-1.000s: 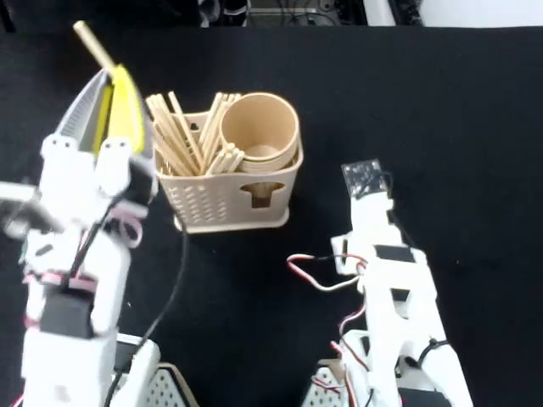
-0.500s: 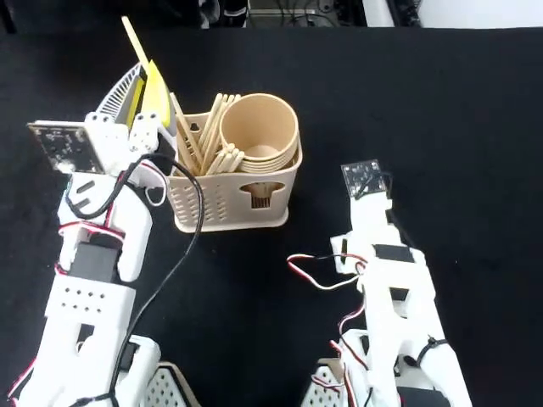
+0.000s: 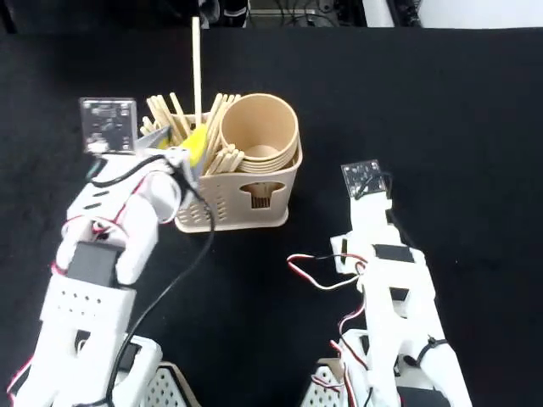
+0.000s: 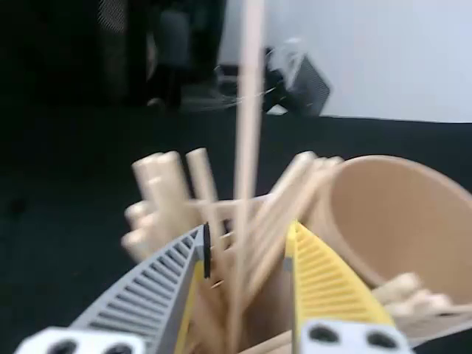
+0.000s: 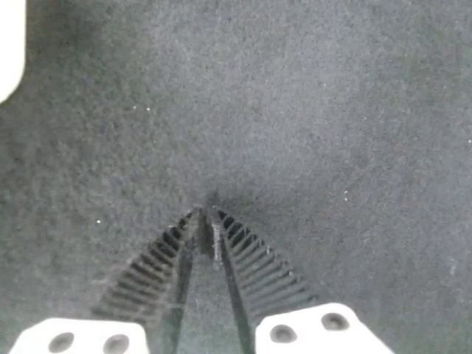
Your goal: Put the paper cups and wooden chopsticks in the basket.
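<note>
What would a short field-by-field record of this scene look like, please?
basket: on the black table, holding paper cups and a bundle of chopsticks
left gripper: open over the basket, with an upright chopstick between its jaws
right gripper: shut, tips near the table, away from the basket
</note>
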